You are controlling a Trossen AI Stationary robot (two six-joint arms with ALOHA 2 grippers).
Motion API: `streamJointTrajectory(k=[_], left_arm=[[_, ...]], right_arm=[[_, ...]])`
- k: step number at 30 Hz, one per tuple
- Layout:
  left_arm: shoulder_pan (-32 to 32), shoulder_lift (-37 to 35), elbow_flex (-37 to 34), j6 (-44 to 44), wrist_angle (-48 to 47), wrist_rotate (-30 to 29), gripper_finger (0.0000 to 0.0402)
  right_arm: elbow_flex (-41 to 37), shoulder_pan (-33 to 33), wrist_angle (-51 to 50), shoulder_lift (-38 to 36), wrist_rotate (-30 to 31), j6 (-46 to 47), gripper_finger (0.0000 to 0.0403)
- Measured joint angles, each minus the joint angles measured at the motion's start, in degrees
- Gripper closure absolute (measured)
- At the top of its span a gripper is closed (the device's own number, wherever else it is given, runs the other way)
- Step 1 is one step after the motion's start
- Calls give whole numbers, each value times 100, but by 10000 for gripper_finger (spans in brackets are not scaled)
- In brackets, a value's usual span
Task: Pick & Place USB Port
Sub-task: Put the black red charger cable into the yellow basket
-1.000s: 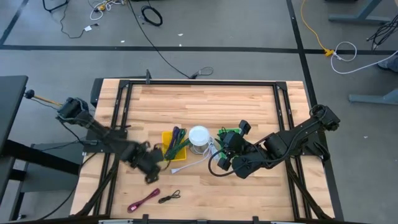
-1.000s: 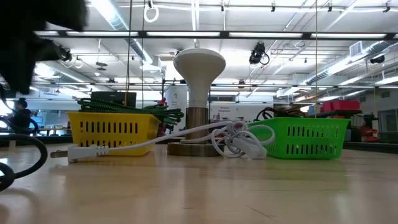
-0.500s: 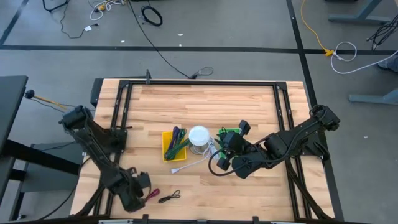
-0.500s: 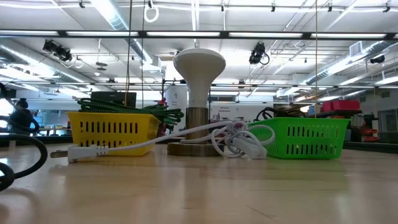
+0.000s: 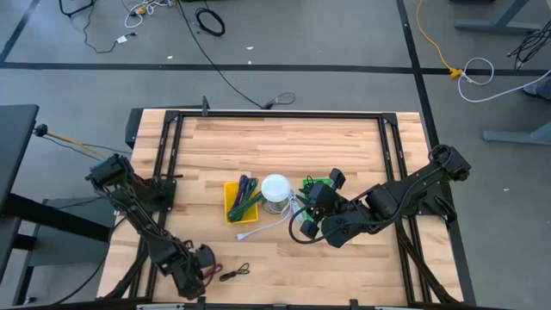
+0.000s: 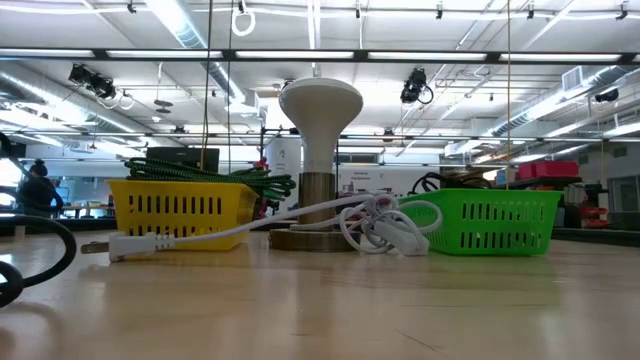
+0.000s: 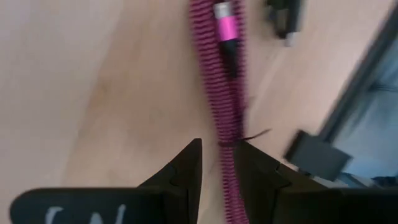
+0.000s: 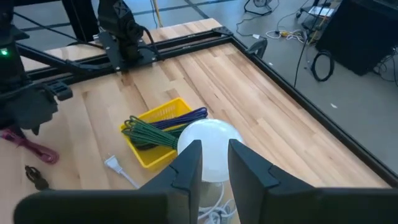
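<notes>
1. The left hand (image 5: 205, 269) sits low over the near left corner of the wooden bench (image 5: 284, 146). In the left wrist view its fingers (image 7: 186, 171) stand slightly apart, with a pink braided USB cable (image 7: 225, 93) running between them; whether they press on it cannot be told.
2. That pink USB cable lies flat on the bench, directly under and ahead of the left hand, its pink metal plug (image 7: 226, 28) pointing away. A small black cable (image 5: 234, 273) lies just beside the left hand.
3. The right hand (image 5: 317, 200) hovers mid-bench, just beside a white dome lamp (image 5: 275, 188) and over a green basket (image 6: 490, 222). Its fingers (image 8: 189, 168) are a little apart and pinch nothing.
4. Beyond the lamp from the right hand is a yellow basket (image 8: 163, 115) holding green and purple cables.
5. Writing: pale letters show on the left wrist housing, cut off and unreadable.
6. The low view shows the lamp's white cord and plug (image 6: 125, 244) trailing across the bench, but neither hand.
</notes>
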Motion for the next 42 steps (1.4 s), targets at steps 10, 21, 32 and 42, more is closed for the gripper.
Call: streamJointTrajectory(k=[10, 21, 32, 42], left_arm=[[-37, 0, 0, 130, 525, 70, 307], [41, 598, 35, 179, 446, 454, 308], [186, 426, 24, 589, 46, 99, 377], [186, -466, -16, 538, -1003, -1356, 377]], right_arm=[[-1, -2, -1, 0, -1, -2, 325], [0, -2, 6, 0, -1, -4, 325], [-2, -2, 15, 0, 0, 24, 325], [-2, 0, 26, 4, -2, 42, 325]])
